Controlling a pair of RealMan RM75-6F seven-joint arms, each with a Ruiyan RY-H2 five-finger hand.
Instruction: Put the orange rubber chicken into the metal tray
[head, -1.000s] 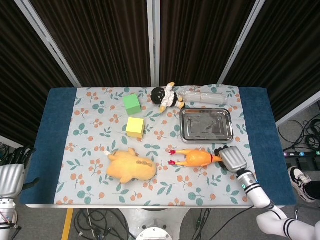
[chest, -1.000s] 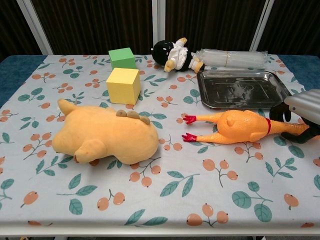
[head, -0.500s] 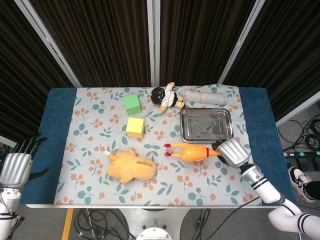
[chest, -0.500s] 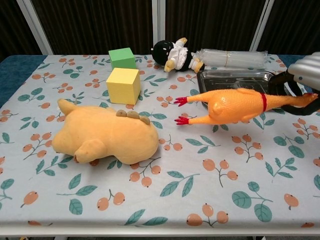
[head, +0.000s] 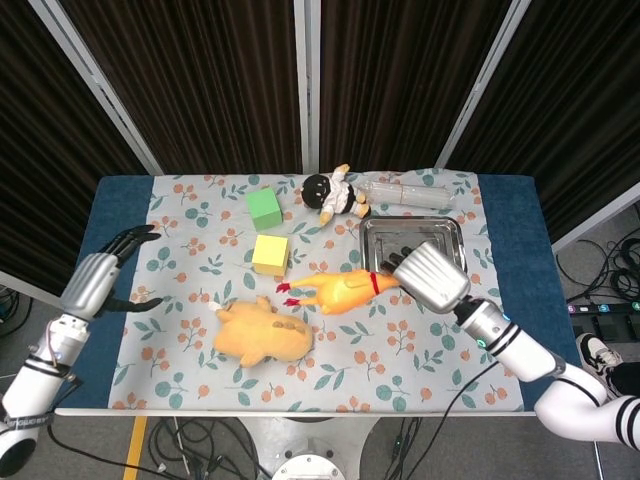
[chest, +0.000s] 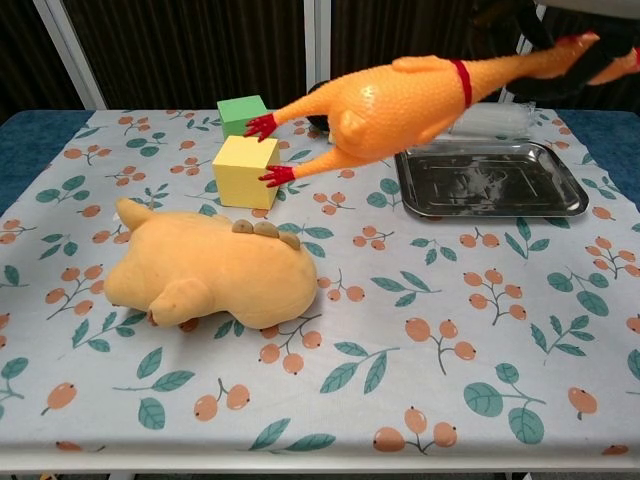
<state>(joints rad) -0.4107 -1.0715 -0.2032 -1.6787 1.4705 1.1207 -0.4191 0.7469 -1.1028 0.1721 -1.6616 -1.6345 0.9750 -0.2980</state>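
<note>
Held by its neck end in the right robot hand (head: 428, 277), clear above the bench (head: 120, 260), with orange rubber chicken (head: 338, 292) stretched lengthwise toward frame left, metal tray (head: 450, 232) just behind the grip; left robot hand (head: 97, 284) far off, fingers spread, empty.

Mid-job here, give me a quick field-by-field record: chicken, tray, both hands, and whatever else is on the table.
rubber chicken: lifted off the table, held by its head end, red feet pointing toward the robot's left
right hand: grips the chicken's head end
left hand: holds nothing, fingers spread, over the table's left edge
metal tray: holds nothing, on the table's right side
tan plush animal: lying near the front
yellow cube: beside the green cube
doll: behind the tray
clear packet: behind the tray
</note>
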